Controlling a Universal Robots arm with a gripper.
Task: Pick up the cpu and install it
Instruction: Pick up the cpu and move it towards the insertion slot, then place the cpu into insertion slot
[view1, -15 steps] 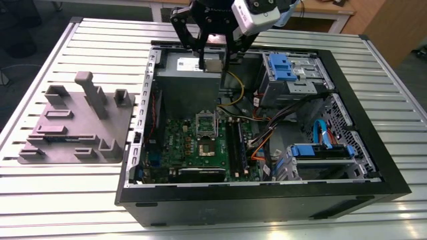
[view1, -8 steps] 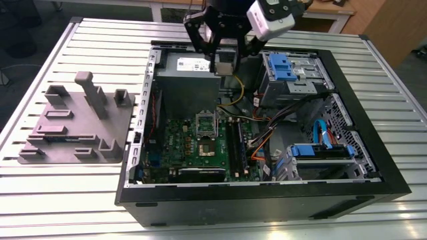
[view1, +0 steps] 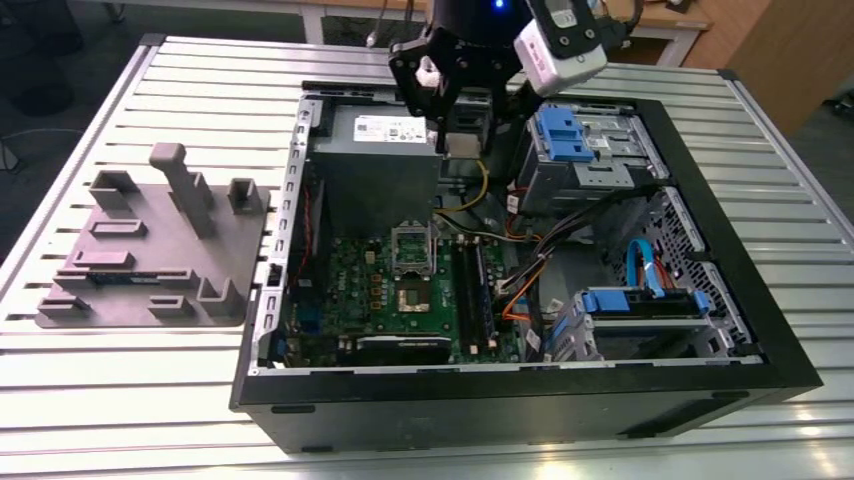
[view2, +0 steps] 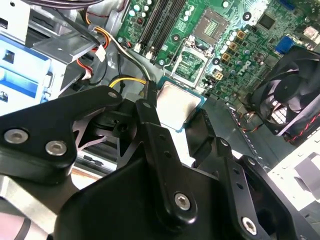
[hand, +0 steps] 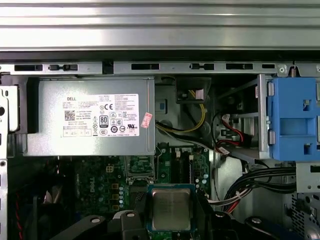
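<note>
The gripper is closed tight on the cpu, pinching two sides; it hangs over the open case, by the grey power box; the green board lies below.

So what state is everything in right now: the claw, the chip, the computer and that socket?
gripper: shut on the cpu, over the open computer.
cpu: held in the air, flat, not yet seated.
computer case: lying on its side, side panel off.
cpu socket: open and empty, cover flipped back.
grey tray: resting on the table beside the case.
</note>
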